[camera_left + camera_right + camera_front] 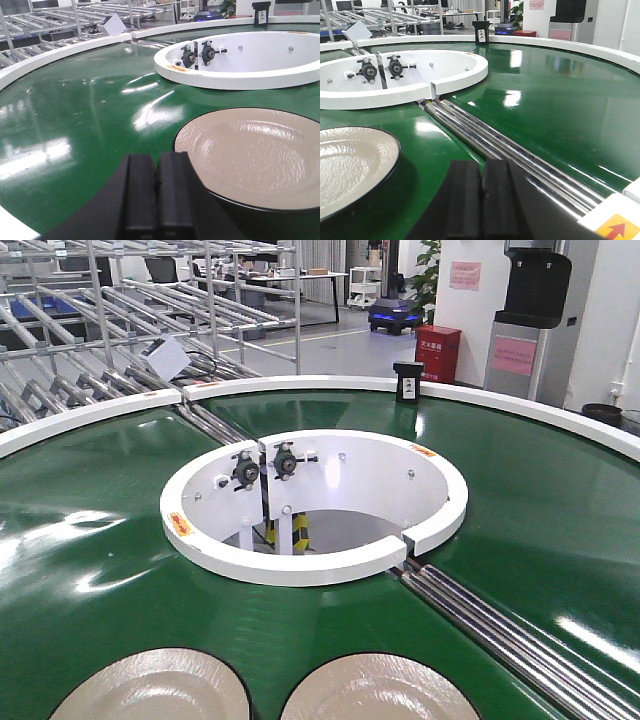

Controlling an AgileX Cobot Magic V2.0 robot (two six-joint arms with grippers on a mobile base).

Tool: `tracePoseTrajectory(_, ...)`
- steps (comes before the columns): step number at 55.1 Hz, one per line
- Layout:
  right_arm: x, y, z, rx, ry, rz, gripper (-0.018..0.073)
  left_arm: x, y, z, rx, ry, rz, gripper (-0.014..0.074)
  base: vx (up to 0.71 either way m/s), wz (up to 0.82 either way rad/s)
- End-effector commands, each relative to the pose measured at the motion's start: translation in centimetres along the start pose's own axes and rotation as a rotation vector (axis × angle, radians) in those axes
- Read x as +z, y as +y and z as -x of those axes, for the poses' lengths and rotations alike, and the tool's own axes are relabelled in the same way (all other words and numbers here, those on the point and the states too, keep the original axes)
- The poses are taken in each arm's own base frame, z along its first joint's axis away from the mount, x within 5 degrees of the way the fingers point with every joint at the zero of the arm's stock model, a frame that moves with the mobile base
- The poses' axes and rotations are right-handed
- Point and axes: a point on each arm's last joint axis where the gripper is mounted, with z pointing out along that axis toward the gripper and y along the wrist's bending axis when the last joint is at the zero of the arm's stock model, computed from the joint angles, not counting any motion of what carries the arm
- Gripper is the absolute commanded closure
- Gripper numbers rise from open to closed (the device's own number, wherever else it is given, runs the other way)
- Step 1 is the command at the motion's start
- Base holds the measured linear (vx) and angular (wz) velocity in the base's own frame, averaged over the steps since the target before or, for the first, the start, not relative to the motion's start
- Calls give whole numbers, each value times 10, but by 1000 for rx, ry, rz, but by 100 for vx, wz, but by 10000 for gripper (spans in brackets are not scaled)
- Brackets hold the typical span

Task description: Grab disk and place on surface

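Two beige disks with dark rims lie flat on the green belt (90, 510) at the near edge of the front view: a left disk (150, 688) and a right disk (366, 690). The left wrist view has my left gripper (157, 170) shut and empty, low over the belt, with a disk (255, 155) just to its right. In the right wrist view my right gripper (481, 175) is also shut on nothing, and a disk (347, 165) lies to its left. Neither gripper appears in the front view.
A white ring (300, 570) around a central opening with bearings sits mid-belt. Steel rollers (500, 630) run from the ring toward the near right, close beside my right gripper. A small black box (408, 382) stands on the white outer rim. Roller racks stand behind.
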Motion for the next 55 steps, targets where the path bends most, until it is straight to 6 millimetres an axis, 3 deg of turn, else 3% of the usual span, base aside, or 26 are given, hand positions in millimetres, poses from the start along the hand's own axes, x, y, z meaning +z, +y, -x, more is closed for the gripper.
tracePoseTrajectory(1,-2,1,10,-12,-100,7,566,0,1,3,-11,-82,10,595,0,0)
tracePoseTrajectory(36,-2,1,10,-12,-100,7,566,0,1,3,-11,-82,10,595,0,0)
tracePoseTrajectory(45,-4,3,21,-18,-228,26,566,0,1,3,-11,-82,10,595,0,0)
tracePoseTrajectory(55,-21,7,64,7,-610,83,566,0,1,3,-11,-82,10,595,0,0)
